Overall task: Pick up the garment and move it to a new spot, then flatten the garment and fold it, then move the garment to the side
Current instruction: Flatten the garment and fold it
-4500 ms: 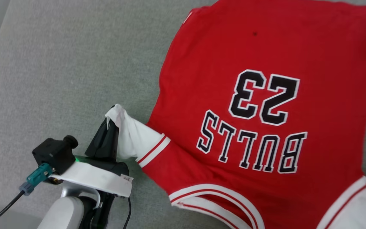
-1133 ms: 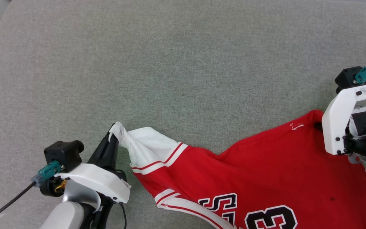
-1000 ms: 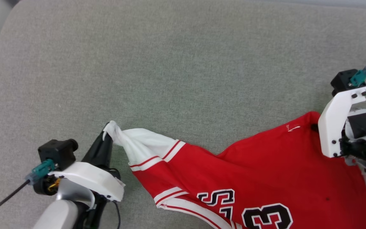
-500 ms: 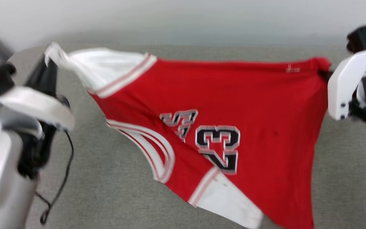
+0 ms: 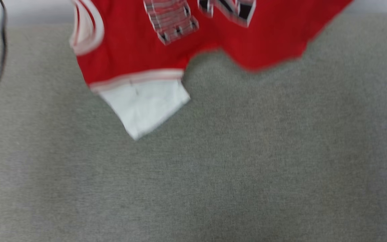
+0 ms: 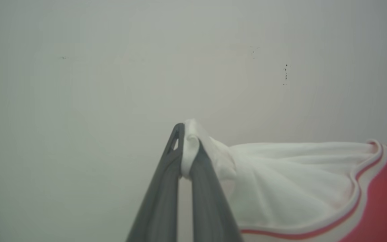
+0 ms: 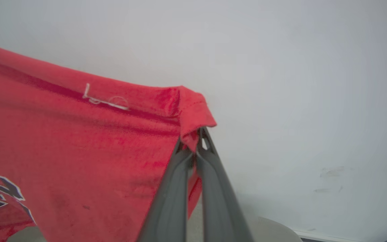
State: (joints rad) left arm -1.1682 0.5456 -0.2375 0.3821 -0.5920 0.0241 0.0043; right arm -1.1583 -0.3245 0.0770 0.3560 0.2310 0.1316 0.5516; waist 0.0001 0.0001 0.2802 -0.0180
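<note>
The garment (image 5: 126,57) hangs over the grey cushion (image 5: 247,174). Its top is cut off in the blurry head view, so the letters are hard to read. The left gripper (image 6: 185,143) is pinched tight on a white sleeve tip. The right gripper (image 7: 197,143) is pinched on a red corner.

matt cloth garment (image 5: 126,57), upholstery (image 5: 213,168) (coarse weave)

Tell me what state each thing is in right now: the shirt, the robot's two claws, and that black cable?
garment: hanging in the air, spread between both grippers, one white sleeve dangling.
left gripper: shut on the garment's white sleeve.
right gripper: shut on a red corner of the garment.
black cable: hanging loose, looped.
</note>
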